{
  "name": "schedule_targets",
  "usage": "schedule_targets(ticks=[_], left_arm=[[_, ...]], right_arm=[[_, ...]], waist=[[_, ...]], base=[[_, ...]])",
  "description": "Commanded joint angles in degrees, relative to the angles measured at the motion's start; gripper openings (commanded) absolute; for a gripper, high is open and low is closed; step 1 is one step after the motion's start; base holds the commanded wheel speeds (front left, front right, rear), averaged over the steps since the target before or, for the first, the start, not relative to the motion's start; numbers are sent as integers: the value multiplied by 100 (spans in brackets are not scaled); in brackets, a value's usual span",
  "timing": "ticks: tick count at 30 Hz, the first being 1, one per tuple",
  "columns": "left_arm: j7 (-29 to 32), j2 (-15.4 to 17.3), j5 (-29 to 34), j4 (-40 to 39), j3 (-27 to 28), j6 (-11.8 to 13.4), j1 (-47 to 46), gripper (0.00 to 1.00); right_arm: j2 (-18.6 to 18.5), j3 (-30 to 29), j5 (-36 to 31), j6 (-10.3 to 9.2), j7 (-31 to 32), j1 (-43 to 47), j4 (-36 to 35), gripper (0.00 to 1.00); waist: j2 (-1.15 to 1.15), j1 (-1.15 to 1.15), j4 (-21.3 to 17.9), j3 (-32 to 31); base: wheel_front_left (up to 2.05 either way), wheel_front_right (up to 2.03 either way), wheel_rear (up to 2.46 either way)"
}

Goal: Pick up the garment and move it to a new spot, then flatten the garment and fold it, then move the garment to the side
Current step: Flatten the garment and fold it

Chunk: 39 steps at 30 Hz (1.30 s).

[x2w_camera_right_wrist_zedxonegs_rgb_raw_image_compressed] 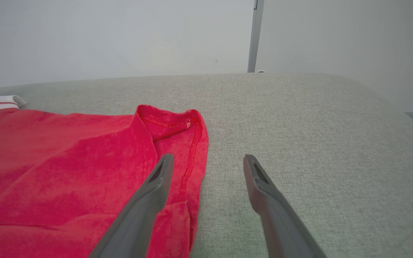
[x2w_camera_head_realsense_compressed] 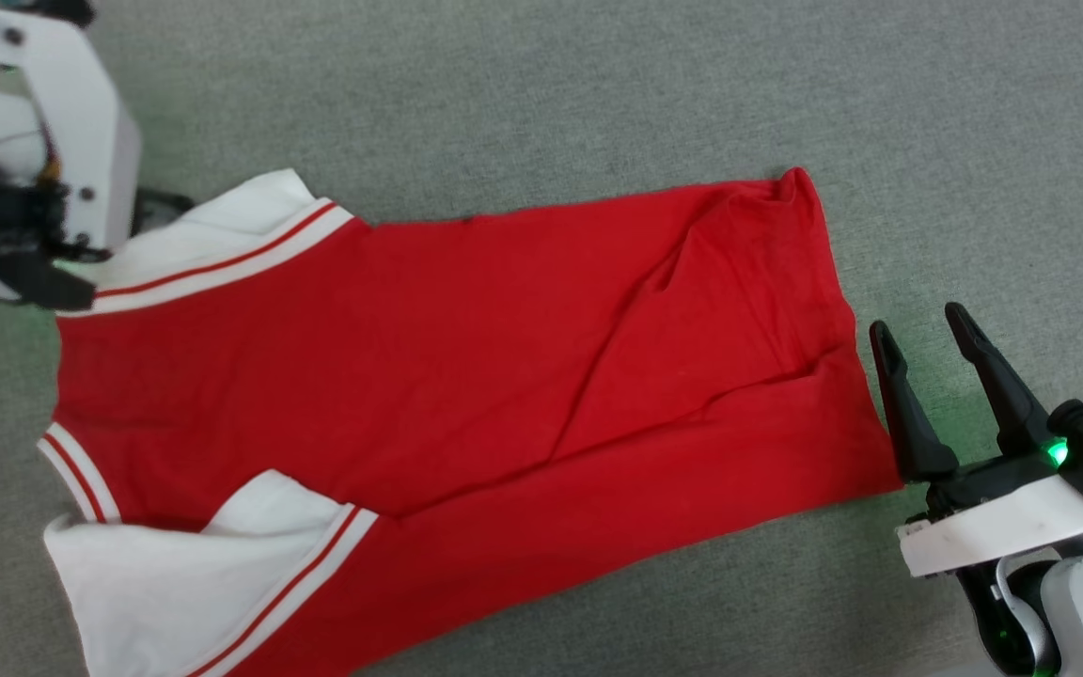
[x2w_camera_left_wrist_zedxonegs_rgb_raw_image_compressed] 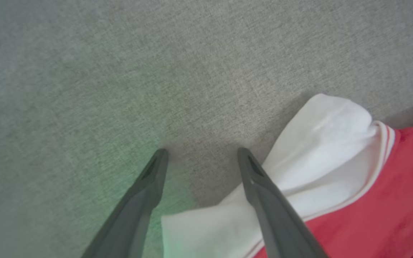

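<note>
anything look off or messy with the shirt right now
The garment lies nearly flat, but a long crease runs diagonally across its red body, and the far hem corner is flipped over, showing the stitched underside.

Soft matt cloth garment [x2w_camera_head_realsense_compressed: 466, 348] on rough woven grey fabric surface [x2w_camera_head_realsense_compressed: 598, 85]

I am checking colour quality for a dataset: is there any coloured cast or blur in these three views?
Head view: sharp, even light; a green lamp on the right gripper tints the grey surface nearby. Left wrist view: soft overall, with a green glow on the surface beside the garment. Right wrist view: weave sharp, near jaws blurred, no green cast.
</note>
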Motion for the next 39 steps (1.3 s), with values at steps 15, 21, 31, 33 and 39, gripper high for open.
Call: schedule_targets(ticks=[15,21,31,33,39], left_arm=[[838,-626,115,474,-319,450,-744,100],[1142,-748,46,375,-340,650,-862,100],[1503,-745,-72,238,-409,1016,-412,100],[1405,-731,-63,205,-425,981,-339,100],[1083,-777,-102,436,-413,830,-159,84]], right_arm=[[55,77,106,-9,33,-172,166,100],[71,101,114,-9,45,-185,213,100],[77,159,185,-9,29,-178,305,100],[82,157,207,-9,38,-191,312,100],[100,208,236,-9,89,-271,282,100]], waist=[[0,0,41,4],[0,0,83,-84],[0,0,62,-113],[0,0,47,-108],[0,0,-20,-79]], base=[[0,0,0],[0,0,0],[0,0,0],[0,0,0],[0,0,0]])
